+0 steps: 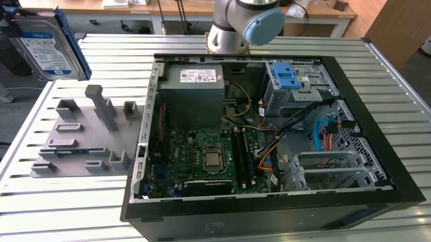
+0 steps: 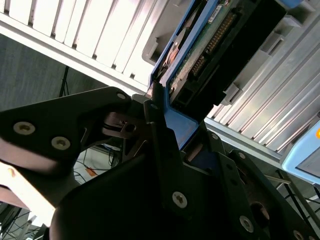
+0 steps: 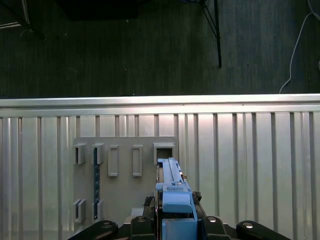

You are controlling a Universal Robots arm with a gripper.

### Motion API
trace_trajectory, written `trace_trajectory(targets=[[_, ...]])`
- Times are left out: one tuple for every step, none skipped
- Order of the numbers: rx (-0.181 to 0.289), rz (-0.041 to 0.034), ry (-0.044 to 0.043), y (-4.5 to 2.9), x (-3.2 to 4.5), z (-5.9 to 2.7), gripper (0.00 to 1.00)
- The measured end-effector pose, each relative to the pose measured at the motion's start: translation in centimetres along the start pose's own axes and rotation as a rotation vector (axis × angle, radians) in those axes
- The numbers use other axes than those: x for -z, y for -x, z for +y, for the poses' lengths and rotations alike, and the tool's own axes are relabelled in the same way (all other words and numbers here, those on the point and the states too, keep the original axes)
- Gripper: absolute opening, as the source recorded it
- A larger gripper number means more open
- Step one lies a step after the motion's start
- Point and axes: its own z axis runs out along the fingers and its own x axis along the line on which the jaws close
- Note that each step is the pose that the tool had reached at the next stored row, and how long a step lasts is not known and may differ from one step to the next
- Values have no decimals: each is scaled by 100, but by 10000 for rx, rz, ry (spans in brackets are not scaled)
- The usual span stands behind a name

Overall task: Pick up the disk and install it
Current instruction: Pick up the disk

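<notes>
The disk [image 1: 47,48], a silver hard drive with a white-and-blue label and a blue bracket, hangs in the air at the exterior view's upper left, above the table's corner. It stands upright and a little tilted, well apart from the open computer case [image 1: 377,166]. My gripper [image 2: 172,130] is shut on the disk's [image 2: 200,45] blue bracket edge. In the first wrist view the disk [image 3: 172,185] appears edge-on above the grey holder plate [image 3: 125,190], with my gripper [image 3: 172,227] clamped around it.
The grey holder plate [image 1: 81,136] with upright posts lies beside the case on the slatted metal table [image 1: 60,212]. Inside the case are a grey power supply box [image 1: 192,91], a motherboard [image 1: 209,156] and a grey cage with one blue latch [image 1: 288,75]. The arm's base [image 1: 246,25] stands behind.
</notes>
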Motion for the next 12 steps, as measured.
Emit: trace_trajectory(targets=[[0,1,1,0,4,0,36],[0,1,2,0,10,0,36],[0,0,1,1,19,0,36],[0,0,0,1,27,0,36],[0,0,0,1,38,0,36],[0,0,-1,1,49,0,36],[0,0,-1,1,60,0,36],[0,-1,-1,1,71,1,36],[0,0,-1,1,82,0,36],[0,0,-1,1,97,0,36],[0,0,-1,1,108,1,36],[0,-1,-1,2,116,1,36]])
